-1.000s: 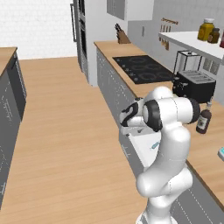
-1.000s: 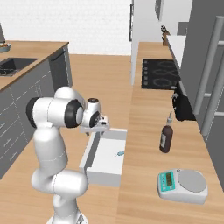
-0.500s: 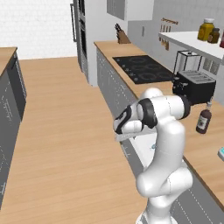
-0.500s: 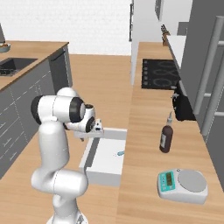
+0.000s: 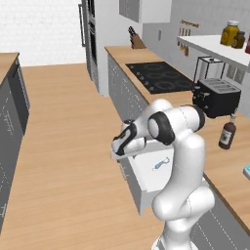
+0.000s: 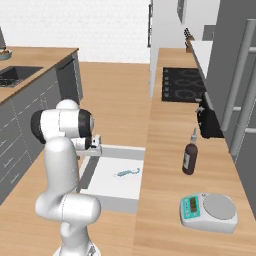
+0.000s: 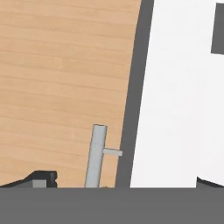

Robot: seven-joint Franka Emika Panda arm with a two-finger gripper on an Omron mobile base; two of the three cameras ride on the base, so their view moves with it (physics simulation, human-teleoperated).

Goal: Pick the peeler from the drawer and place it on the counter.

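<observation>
the wide shallow drawer with white interior and grey front (image 6: pixel 112 182) now stands pulled further out from the cabinets than a second ago, and the white arm's dark two-finger end effector (image 5: pixel 118 144) has drawn back with it toward the floor side. in the hand view the small silver bar handle (image 7: pixel 96 156) sits between the two dark tips, which stand well apart, so the end effector reads as spread and holding nothing.

the small peeler with light-blue handle and whitish looped head (image 6: pixel 127 173) lies flat on the drawer floor, well apart from the end effector. opening is still under way; reaching in comes after.

the long light-brown wood-grain bench (image 6: pixel 167 165) has bare room just beside the drawer, short of the dark brown bottle (image 6: pixel 189 158) and the teal-faced kitchen scale (image 6: pixel 209 212).
</observation>
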